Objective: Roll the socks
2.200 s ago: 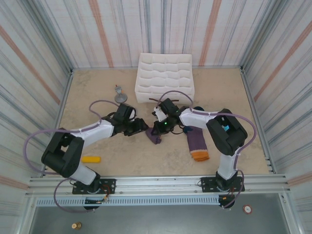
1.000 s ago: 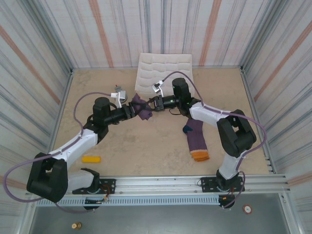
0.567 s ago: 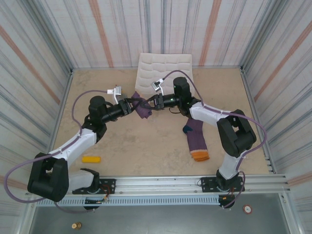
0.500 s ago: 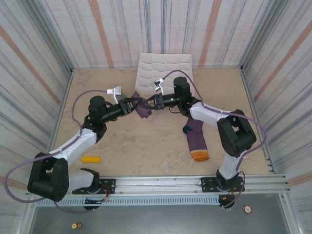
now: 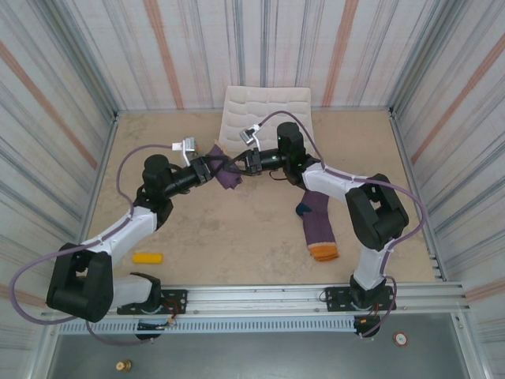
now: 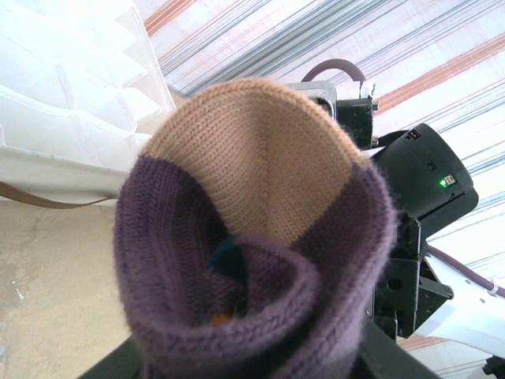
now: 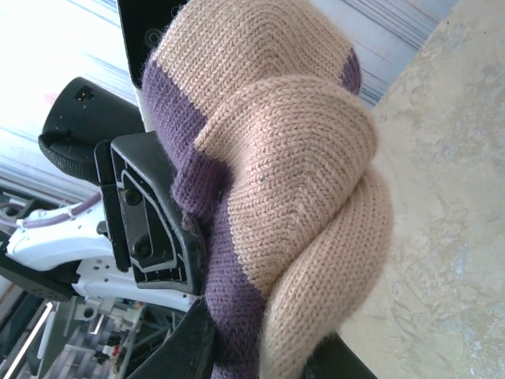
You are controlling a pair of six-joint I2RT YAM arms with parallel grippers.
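- The right tool (image 5: 246,163) pinches a part-rolled sock (image 5: 227,171) in the air.
- The left tool (image 5: 208,168) touches it; I cannot tell its grip.
- The second sock (image 5: 319,225) lies flat on the worktop (image 5: 237,237), unrolled.

A robotics lab test cell: striped sheet walls (image 5: 55,103) close off a beige table (image 5: 237,237) left, right and beyond the left end effector (image 5: 211,169) and right end effector (image 5: 239,164); on their near side an aluminium rail (image 5: 252,294) carries both bolted arm bases (image 5: 150,300)
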